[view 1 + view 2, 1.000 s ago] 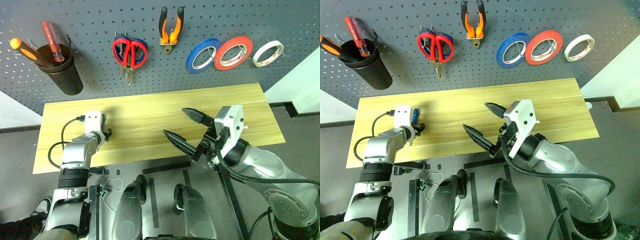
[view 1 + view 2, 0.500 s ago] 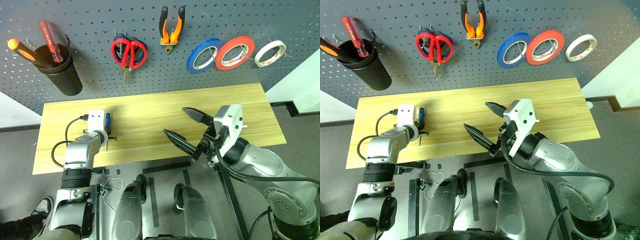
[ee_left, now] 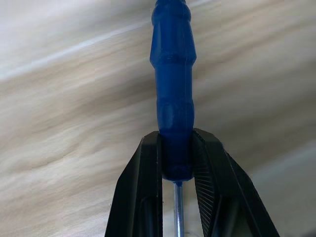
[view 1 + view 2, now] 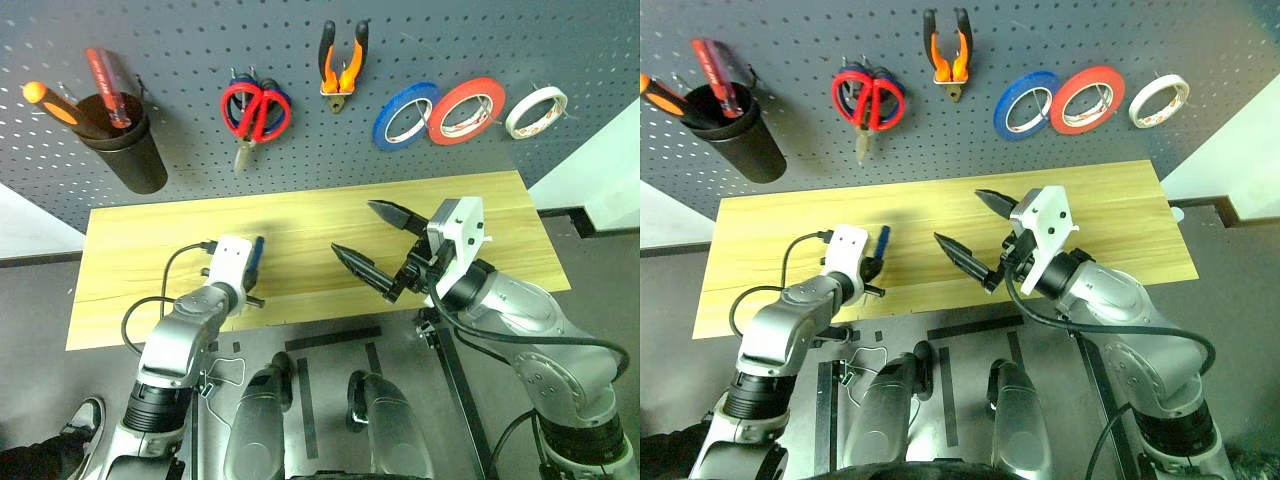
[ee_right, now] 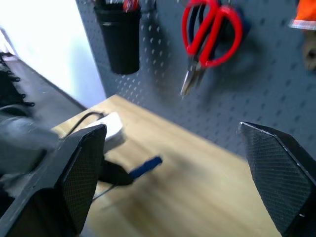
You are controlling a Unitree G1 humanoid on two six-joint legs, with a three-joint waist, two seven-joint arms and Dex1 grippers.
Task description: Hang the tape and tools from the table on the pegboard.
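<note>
Gripping the blue-handled screwdriver (image 3: 173,89) by the lower end of its handle in the clenched left gripper (image 3: 176,168) — handle pointing toward the pegboard (image 4: 200,120), thin shaft running back between the fingers, over the near left part of the table (image 4: 300,215). Holding the right gripper (image 4: 378,245) above the table's middle with jaws spread wide and gripping nothing. Hanging on the pegboard — red-handled scissors (image 4: 258,110), pliers (image 4: 341,62), and the whitish tape roll (image 4: 535,110) at far right, beside a red-orange roll (image 4: 466,110) and a blue roll (image 4: 406,114).
</note>
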